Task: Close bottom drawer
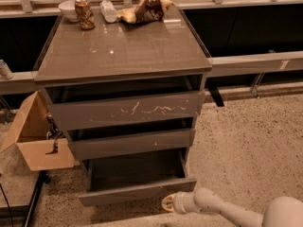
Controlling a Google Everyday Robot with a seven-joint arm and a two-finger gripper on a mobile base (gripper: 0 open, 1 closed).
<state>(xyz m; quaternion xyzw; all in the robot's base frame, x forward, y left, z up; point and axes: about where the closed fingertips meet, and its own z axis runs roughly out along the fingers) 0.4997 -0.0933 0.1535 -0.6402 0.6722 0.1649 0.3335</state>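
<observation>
Speckled stone floor (pixel 246 141) surrounds a grey-brown wooden cabinet with a glossy top surface (pixel 123 51) and three drawers, all pulled out. Its tall top drawer front with white scratch marks (pixel 128 110) and plainer middle drawer front (pixel 132 143) stand slightly open. The wide, shallow bottom drawer (pixel 137 192) juts furthest, exposing its grey wood-grain inner floor. A white robot arm (pixel 227 209) reaches in from the lower right, its yellowish-tipped gripper (pixel 168 203) low beside the right end of that drawer's slim front; it is closed. An open cardboard box (pixel 38 150) sits left of the cabinet. Along the surface's rear edge lie a crumpled brown bag (pixel 144 8), a white bottle (pixel 109 11), a white bowl (pixel 68 8) and a brown can (pixel 84 14).
</observation>
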